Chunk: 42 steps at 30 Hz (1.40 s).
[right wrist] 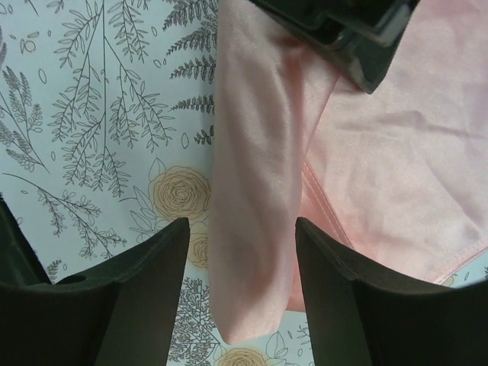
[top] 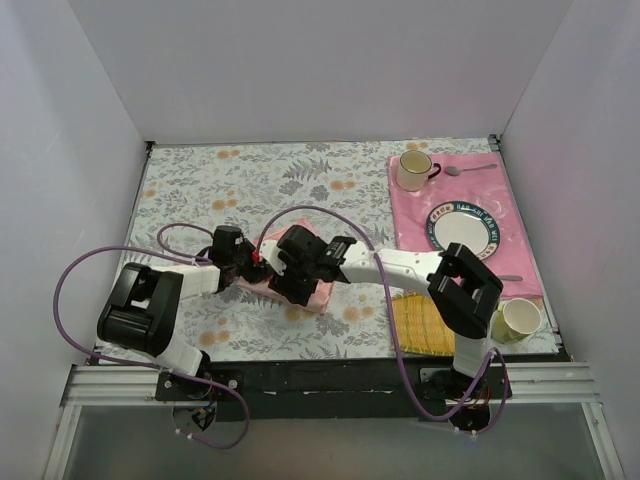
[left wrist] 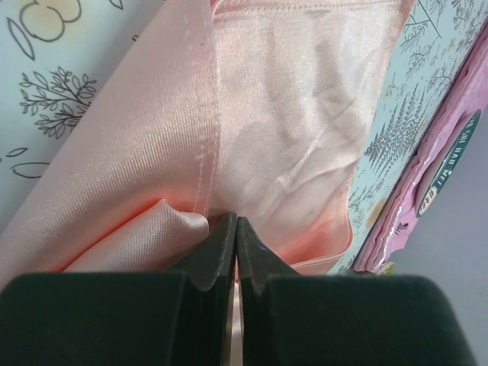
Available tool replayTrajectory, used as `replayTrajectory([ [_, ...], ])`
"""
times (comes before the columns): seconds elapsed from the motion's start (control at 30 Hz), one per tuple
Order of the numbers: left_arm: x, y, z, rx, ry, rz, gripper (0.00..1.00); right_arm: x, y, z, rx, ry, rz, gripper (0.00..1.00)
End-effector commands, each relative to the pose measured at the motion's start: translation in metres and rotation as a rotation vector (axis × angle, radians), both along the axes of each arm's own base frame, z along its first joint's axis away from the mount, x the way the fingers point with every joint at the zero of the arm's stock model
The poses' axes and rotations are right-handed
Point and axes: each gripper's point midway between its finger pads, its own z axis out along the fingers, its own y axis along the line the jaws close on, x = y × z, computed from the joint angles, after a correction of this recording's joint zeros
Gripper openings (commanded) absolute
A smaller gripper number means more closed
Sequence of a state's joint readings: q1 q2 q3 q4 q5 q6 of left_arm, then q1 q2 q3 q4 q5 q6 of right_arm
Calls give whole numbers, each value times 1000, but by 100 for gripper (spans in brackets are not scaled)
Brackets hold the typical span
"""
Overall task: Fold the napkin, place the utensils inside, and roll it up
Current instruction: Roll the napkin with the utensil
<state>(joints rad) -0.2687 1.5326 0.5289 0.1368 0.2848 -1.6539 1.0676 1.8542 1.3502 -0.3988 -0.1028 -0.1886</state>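
The salmon-pink satin napkin (top: 316, 297) lies near the table's middle, mostly under both grippers. In the left wrist view the napkin (left wrist: 290, 114) is partly folded, with a hemmed edge running down it. My left gripper (left wrist: 235, 221) is shut on a fold of it, and a strip of cloth shows between the jaws. In the right wrist view a rolled part of the napkin (right wrist: 255, 191) lies between the fingers of my open right gripper (right wrist: 242, 229), which straddles it without touching. The grippers (top: 258, 262) (top: 290, 283) sit close together. The teal-handled spoon is hidden.
A deeper pink placemat (top: 520, 250) at the right carries a patterned plate (top: 463, 228), a cream mug (top: 413, 170) and an all-silver spoon (top: 470, 169). A yellow woven mat (top: 420, 320) and a pale cup (top: 520, 318) sit at the front right.
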Motion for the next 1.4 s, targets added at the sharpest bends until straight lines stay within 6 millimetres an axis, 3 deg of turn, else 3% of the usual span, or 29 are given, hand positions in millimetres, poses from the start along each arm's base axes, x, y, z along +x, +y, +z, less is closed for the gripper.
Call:
replayTrajectory([
  [0.0, -62, 25, -61, 144, 280, -14, 0, 7, 10, -3, 11, -119, 11, 66],
  [0.23, -61, 22, -63, 132, 290, -20, 0, -2, 11, -23, -26, -116, 29, 67],
  [0.37, -63, 22, -64, 132, 300, -22, 0, -3, 5, -48, -71, -102, 20, 65],
  [0.53, -61, 20, -62, 123, 291, -31, 0, -1, 3, -62, -95, -94, -18, 56],
  [0.67, -53, 19, -53, 128, 271, -53, 0, 0, -11, -83, -145, -79, -64, 47],
  [0.8, -38, 20, -32, 120, 246, -82, 0, -9, -19, -100, -154, 12, -107, 27],
  [0.83, -22, 22, -17, 117, 200, -85, 0, -13, -19, -104, -156, 41, -116, 24],
  [0.9, -14, 27, -6, 122, 196, -76, 0, -15, -21, -107, -155, 55, -135, 19],
  [0.93, 4, 31, 10, 115, 154, -54, 0, -24, -20, -110, -146, 100, -120, 18],
  [1.0, 16, 35, 23, 98, 146, -35, 1, -28, -22, -113, -145, 128, -137, 15],
  [1.03, 32, 37, 37, 89, 116, -13, 3, -32, -22, -115, -150, 145, -135, 13],
  [1.13, 51, 43, 56, 87, 104, 33, 13, -39, -23, -118, -149, 206, -148, 9],
  [1.2, 70, 48, 79, 87, 82, 91, 18, -46, -24, -120, -137, 265, -162, 7],
  [1.23, 76, 51, 88, 96, 76, 118, 28, -46, -24, -121, -131, 296, -174, 7],
  [1.3, 83, 61, 107, 135, 88, 185, 37, -53, -18, -118, -108, 375, -183, 4],
  [1.37, 71, 70, 110, 158, 161, 254, 46, -54, -13, -115, -78, 438, -192, 3],
])
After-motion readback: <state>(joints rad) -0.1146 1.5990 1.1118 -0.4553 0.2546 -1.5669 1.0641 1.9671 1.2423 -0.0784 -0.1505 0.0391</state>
